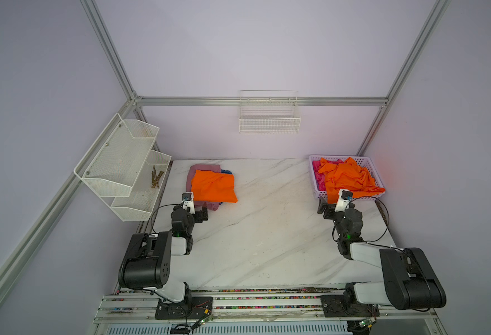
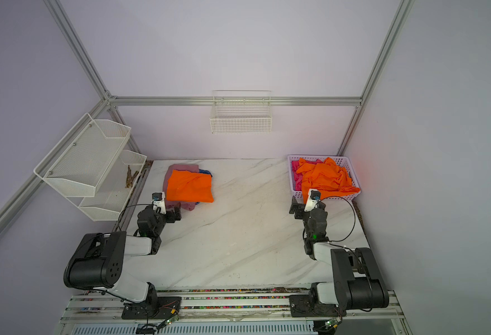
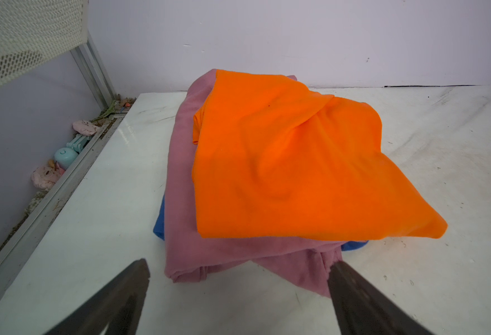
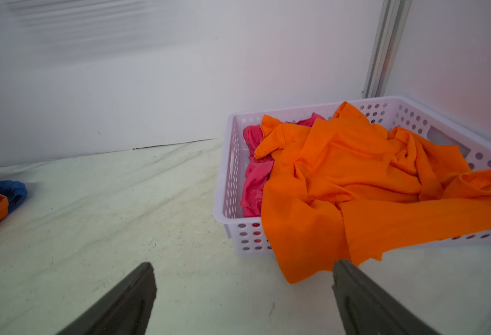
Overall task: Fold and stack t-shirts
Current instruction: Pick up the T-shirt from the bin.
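At the back left of the table lies a folded stack of t-shirts: a bright orange one (image 1: 214,185) (image 3: 296,162) on top, a mauve-pink one (image 3: 186,220) beneath it, and a blue one (image 3: 158,226) peeking out at the bottom. My left gripper (image 1: 203,213) (image 3: 238,269) stands open just in front of the stack, holding nothing. A crumpled orange t-shirt (image 1: 348,177) (image 4: 354,179) spills over the near rim of a lilac basket (image 1: 314,185) (image 4: 232,162), lying over a hot pink one (image 4: 256,179). In front of that basket my right gripper (image 1: 336,203) (image 4: 243,272) is open and empty.
A white mesh shelf rack (image 1: 122,162) overhangs the table's left edge. A wire basket (image 1: 269,121) hangs on the back wall. Small litter (image 3: 64,156) lies in the gap beside the left rail. The marble tabletop (image 1: 267,226) stretches between the two arms.
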`<state>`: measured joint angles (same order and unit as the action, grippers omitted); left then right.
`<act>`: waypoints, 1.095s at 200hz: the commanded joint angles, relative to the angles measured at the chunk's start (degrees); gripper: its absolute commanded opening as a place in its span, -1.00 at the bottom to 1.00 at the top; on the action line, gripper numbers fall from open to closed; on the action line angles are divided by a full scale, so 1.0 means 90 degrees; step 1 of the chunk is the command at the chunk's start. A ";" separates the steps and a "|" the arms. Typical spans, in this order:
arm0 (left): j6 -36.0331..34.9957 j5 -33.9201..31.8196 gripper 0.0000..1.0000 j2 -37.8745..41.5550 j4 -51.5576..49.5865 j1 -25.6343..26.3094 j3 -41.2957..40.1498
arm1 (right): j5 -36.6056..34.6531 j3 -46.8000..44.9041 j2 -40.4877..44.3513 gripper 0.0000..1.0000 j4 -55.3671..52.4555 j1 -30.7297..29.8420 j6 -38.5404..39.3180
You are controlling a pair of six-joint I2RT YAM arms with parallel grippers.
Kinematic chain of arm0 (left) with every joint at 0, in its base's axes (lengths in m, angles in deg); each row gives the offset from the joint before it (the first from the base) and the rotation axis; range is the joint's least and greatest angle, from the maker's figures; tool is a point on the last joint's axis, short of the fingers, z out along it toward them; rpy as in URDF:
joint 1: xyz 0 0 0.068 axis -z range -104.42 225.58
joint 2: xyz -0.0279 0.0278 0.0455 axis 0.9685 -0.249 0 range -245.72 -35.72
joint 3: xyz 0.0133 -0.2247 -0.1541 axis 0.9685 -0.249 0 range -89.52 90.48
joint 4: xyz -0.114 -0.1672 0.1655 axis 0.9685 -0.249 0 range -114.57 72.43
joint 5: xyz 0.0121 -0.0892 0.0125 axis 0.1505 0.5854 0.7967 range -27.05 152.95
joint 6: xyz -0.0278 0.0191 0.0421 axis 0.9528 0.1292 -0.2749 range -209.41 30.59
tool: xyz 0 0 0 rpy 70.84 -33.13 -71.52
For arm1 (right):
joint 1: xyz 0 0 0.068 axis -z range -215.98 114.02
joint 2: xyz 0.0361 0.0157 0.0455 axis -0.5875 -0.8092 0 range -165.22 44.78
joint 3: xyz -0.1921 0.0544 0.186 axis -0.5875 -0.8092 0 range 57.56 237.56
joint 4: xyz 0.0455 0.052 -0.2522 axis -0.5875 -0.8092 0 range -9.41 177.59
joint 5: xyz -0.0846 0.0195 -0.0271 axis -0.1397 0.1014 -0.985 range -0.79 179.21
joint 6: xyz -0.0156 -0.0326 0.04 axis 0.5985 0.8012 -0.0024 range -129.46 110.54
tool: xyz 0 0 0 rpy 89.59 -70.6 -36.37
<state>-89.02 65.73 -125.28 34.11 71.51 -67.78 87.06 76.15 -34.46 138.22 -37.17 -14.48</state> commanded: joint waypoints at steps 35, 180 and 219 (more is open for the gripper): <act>-0.0042 0.0032 1.00 0.0010 0.0185 -0.0017 -0.0008 | 0.0020 -0.0353 0.0009 0.98 0.0840 0.0032 0.0335; -0.0040 0.0032 0.99 0.0010 0.0188 -0.0020 -0.0006 | -0.0374 0.0664 0.0557 0.99 -0.1016 0.0113 0.0191; -0.0042 0.0032 1.00 0.0010 0.0185 -0.0022 0.0002 | -0.0487 0.2245 -0.0218 1.00 -0.3020 0.0710 -0.0108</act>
<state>-89.02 65.73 -125.28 34.11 71.51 -67.78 84.50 90.38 -32.54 126.79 -33.81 -13.47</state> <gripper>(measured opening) 0.997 0.998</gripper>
